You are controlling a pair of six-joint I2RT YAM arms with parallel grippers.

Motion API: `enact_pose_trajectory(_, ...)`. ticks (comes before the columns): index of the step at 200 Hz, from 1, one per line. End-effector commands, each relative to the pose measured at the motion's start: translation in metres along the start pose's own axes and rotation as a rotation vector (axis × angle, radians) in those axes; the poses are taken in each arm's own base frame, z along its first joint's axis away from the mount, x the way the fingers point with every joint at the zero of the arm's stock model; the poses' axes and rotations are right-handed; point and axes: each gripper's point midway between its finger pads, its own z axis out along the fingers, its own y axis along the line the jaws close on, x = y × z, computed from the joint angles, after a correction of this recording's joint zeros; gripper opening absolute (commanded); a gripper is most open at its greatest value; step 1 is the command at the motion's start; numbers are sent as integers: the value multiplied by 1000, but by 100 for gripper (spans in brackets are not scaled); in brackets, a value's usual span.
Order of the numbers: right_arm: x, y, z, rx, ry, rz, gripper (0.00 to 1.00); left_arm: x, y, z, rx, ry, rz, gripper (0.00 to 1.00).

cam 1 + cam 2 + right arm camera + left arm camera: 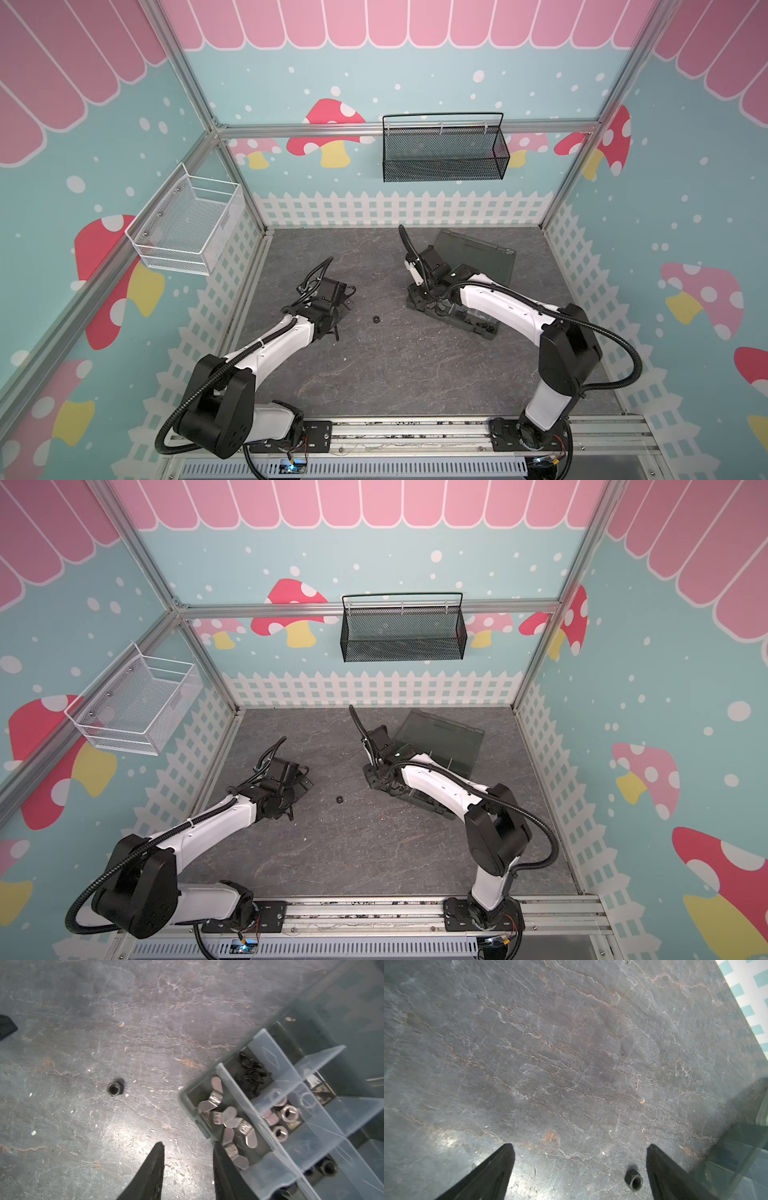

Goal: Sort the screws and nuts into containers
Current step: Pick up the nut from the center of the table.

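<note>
Nut lies mid-frame, just right of the left end effector, spread wide; right end effector, half-apart and empty, sits farther.

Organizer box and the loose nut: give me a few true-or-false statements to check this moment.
1. A small black hexagonal nut lies on the grey slate table, outside the dark grey translucent plastic organizer box. True.
2. The left end effector is shut on it. False: it is open, and the nut lies free.
3. The box's lid is closed. False: it lies open.
4. Shiny silver winged fasteners share one corner cell. True.
</note>
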Motion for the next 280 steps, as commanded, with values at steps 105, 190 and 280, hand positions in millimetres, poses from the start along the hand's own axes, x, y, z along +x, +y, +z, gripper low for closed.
enact_pose_trajectory(105,19,82,84,-44,177,-220,49,-6,22,-4,-31,-33,-57,100)
enact_pose_trajectory(190,25,88,112,-56,216,-239,45,-4,22,-1,-36,-23,-56,100)
enact_pose_trajectory(280,39,94,122,-103,267,-246,29,-6,19,0,-31,-22,-55,100)
